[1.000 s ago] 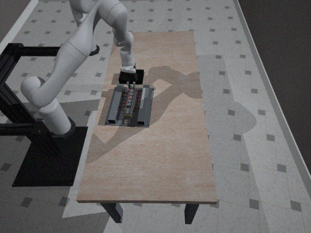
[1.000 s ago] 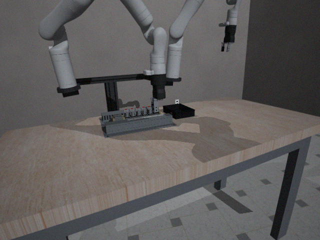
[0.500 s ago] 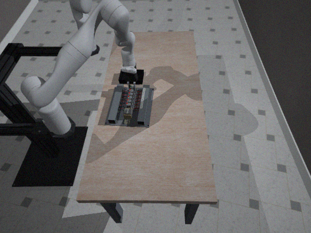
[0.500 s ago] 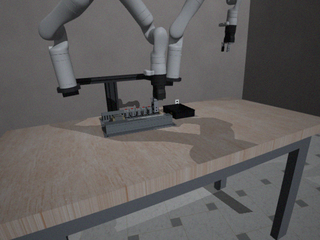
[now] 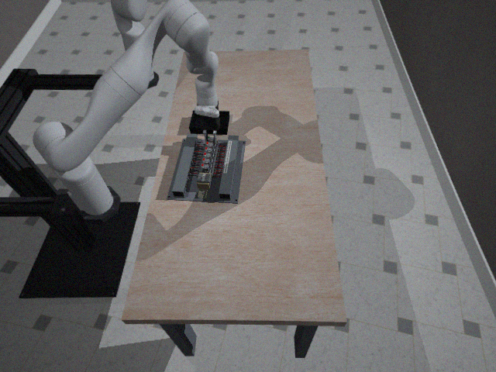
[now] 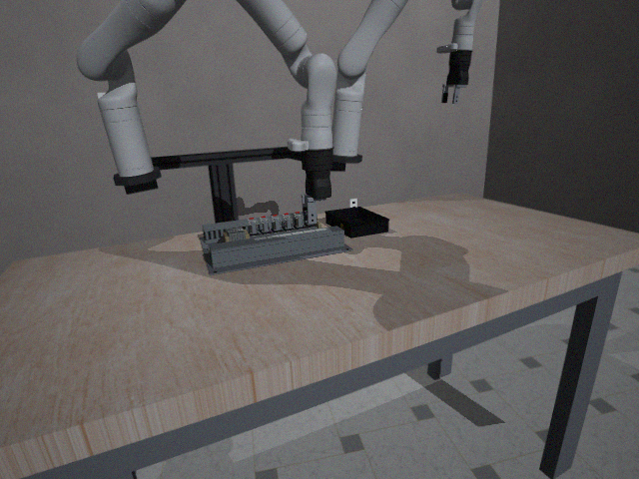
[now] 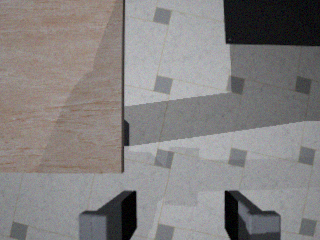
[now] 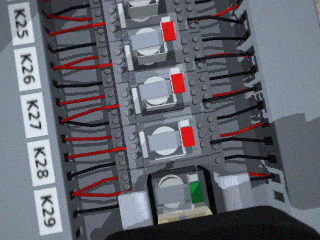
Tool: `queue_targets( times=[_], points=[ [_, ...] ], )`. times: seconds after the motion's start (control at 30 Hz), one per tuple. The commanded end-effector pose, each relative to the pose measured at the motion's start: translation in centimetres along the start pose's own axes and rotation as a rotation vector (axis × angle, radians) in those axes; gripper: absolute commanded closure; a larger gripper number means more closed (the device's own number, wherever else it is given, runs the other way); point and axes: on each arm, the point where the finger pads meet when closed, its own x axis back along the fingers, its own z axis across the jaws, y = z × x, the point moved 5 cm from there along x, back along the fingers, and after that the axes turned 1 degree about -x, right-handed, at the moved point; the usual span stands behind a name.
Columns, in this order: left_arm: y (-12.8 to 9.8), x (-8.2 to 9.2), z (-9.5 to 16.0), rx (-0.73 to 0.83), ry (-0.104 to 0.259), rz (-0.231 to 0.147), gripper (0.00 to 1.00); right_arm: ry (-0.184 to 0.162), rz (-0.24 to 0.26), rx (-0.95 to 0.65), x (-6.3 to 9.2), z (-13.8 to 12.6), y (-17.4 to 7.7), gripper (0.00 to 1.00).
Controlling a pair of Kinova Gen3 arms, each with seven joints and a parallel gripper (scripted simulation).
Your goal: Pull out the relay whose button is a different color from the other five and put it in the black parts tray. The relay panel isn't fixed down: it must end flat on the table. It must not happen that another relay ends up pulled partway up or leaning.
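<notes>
Top view: locate right gripper (image 5: 209, 134) (image 6: 310, 210) (image 8: 182, 197) at the far end of relay panel (image 5: 180, 176) (image 6: 273, 252) (image 8: 295, 65), just beside black parts tray (image 5: 224, 124) (image 6: 381, 227). Exterior view: note left gripper (image 6: 449, 98) (image 7: 180, 215) raised, well apart. Left wrist view: confirm spread fingers, nothing between. Right wrist view: find green-button relay (image 8: 172, 192) beside label K29, directly between right fingers, gripped across the row. Probably pull straight up, along the socket axis, without tilting toward red-button relay (image 8: 165, 140) at K28
</notes>
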Motion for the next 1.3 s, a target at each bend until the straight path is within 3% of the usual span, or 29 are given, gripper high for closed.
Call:
queue_targets(
  times=[0.0, 1.27],
  points=[
    [0.03, 0.07, 0.02, 0.000, 0.000, -0.002, 0.00, -0.001, -0.002, 0.000, 0.12, -0.04, 0.08, 1.00],
    [0.03, 0.07, 0.02, 0.000, 0.000, -0.002, 0.00, 0.059, -0.001, 0.000, 0.13, -0.52, 0.09, 1.00]
  ],
)
